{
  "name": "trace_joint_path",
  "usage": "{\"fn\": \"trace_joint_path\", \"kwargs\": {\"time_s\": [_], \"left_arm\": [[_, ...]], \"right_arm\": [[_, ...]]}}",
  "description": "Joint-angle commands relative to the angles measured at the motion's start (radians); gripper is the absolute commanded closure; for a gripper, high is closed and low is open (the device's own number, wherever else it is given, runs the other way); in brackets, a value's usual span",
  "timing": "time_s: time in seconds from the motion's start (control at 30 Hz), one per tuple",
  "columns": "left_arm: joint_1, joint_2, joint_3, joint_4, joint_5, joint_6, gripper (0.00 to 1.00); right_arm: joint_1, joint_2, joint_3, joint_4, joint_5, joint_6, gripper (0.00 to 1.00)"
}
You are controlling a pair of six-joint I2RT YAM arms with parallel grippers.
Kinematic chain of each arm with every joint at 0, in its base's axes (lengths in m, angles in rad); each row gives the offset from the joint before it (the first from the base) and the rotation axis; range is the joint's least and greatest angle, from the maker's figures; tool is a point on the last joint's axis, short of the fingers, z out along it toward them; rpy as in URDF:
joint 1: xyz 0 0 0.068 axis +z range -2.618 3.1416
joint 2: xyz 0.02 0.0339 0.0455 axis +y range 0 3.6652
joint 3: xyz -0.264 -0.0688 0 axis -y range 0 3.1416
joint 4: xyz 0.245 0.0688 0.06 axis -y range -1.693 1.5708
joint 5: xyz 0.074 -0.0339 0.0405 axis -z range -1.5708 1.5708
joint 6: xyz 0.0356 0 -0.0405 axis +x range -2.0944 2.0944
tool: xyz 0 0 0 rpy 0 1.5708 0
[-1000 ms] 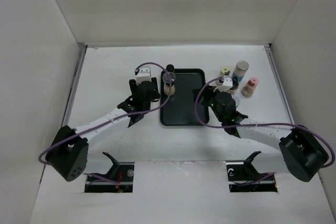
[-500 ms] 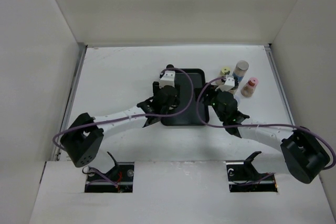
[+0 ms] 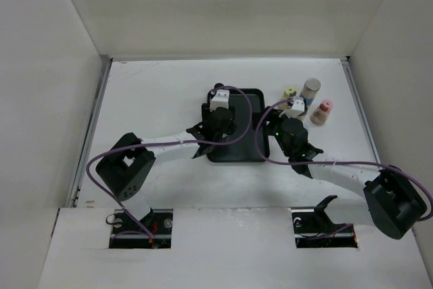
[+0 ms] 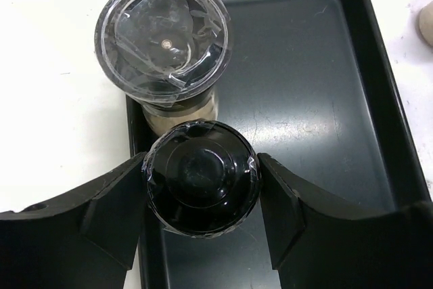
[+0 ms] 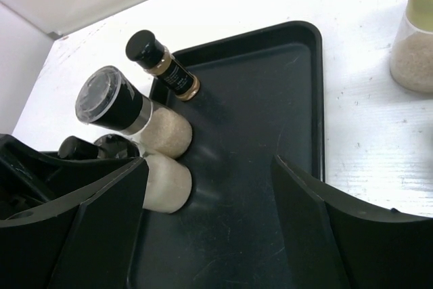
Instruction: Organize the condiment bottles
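black tray (image 4: 304, 99) is carrying three bottles along its left edge — left claw (image 4: 201, 167) is pinching the nearest, the black-capped bottle (image 4: 201, 177). right claw (image 5: 210, 164) is hovering spread; yellow-capped jar (image 3: 290, 93), tan-capped jar (image 3: 311, 89) and pink-capped jar (image 3: 323, 112) are sitting right of it on the tabletop (image 3: 149, 99) — unsorted.

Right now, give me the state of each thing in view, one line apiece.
Black tray, lying flat.
Left claw, shut on the black-capped bottle.
Black-capped bottle, upright, held.
Clear-lidded shaker, upright in the tray.
Small brown bottle, upright at the tray's far corner.
Right claw, open, empty.
Yellow-capped shaker, upright, off the tray.
Silver-capped jar, upright.
Pink-capped jar, upright.
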Motion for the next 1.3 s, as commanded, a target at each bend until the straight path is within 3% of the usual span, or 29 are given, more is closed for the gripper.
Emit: {"fn": "trace_joint_path", "kwargs": {"time_s": [0.0,0.1,0.17,0.37,0.43,0.53,0.57,0.63,0.73,0.87,0.93,1.07,1.27], "left_arm": [[0.004,-0.021,0.015,0.103,-0.005,0.0,0.42],[-0.013,-0.054,-0.019,0.106,-0.006,-0.003,0.24],[-0.027,-0.088,-0.048,0.106,-0.017,-0.003,0.0],[-0.071,-0.284,-0.167,0.15,-0.051,-0.01,0.0],[-0.085,-0.361,-0.224,0.188,-0.081,-0.01,0.0],[-0.087,-0.48,-0.325,0.233,-0.144,-0.014,0.0],[-0.078,-0.513,-0.362,0.247,-0.16,-0.023,0.0],[-0.044,-0.565,-0.437,0.273,-0.171,-0.058,0.0],[0.033,-0.605,-0.528,0.276,-0.151,-0.163,0.0],[0.177,-0.6,-0.611,0.281,-0.056,-0.296,0.0],[0.254,-0.576,-0.634,0.282,-0.005,-0.344,0.0],[0.306,-0.531,-0.657,0.285,0.056,-0.431,0.0],[0.306,-0.537,-0.683,0.317,0.063,-0.447,0.0]], "right_arm": [[-0.008,-0.029,-0.006,0.055,0.016,0.004,0.19],[-0.012,-0.037,-0.011,0.052,0.021,0.005,0.14],[-0.008,-0.038,-0.008,0.049,0.021,0.001,0.12],[0.008,-0.043,0.01,0.034,0.027,-0.025,0.1],[0.029,-0.061,0.02,0.019,0.028,-0.044,0.2],[0.037,-0.118,0.033,-0.018,0.056,-0.053,0.61],[0.038,-0.148,0.04,-0.047,0.08,-0.056,0.69],[0.044,-0.211,0.061,-0.133,0.129,-0.064,0.73],[0.046,-0.317,0.083,-0.298,0.241,-0.071,0.63],[-0.032,-0.397,0.081,-0.53,0.404,-0.061,0.2],[-0.092,-0.377,0.087,-0.636,0.421,-0.047,0.08],[-0.153,-0.291,0.132,-0.77,0.363,-0.027,0.0],[-0.227,-0.179,0.155,-0.813,0.308,-0.036,0.0]]}}
